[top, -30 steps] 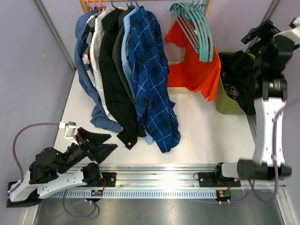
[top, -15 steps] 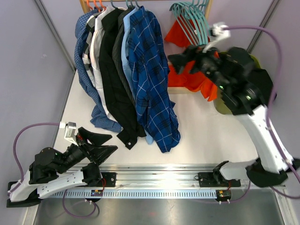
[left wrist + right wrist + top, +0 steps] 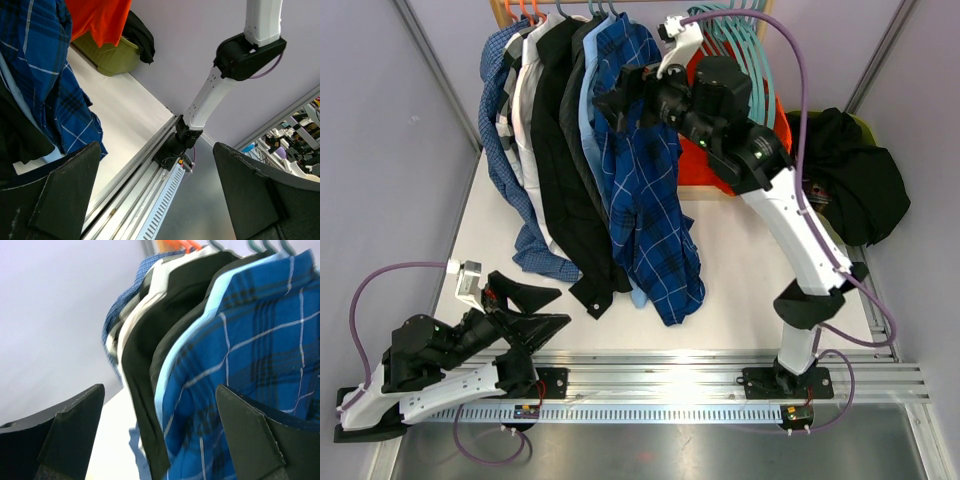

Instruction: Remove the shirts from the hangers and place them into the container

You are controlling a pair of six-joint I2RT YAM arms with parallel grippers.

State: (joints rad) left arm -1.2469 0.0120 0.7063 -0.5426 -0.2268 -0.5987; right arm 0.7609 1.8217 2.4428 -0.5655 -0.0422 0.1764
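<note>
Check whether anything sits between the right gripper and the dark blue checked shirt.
Nothing visible does. The open right gripper faces the dark blue checked shirt directly; the other shirts hang beyond it.

the hanger hooks (image 3: 564, 10) run off the top edge; a black shirt (image 3: 850, 185) hides most of the container (image 3: 107, 55).

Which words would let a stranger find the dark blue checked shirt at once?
Look at the row of shirts hanging above the table's far edge. The dark blue shirt is its right end, beside the right gripper. Only it has wide pale lines; its neighbour is plain light blue.
</note>
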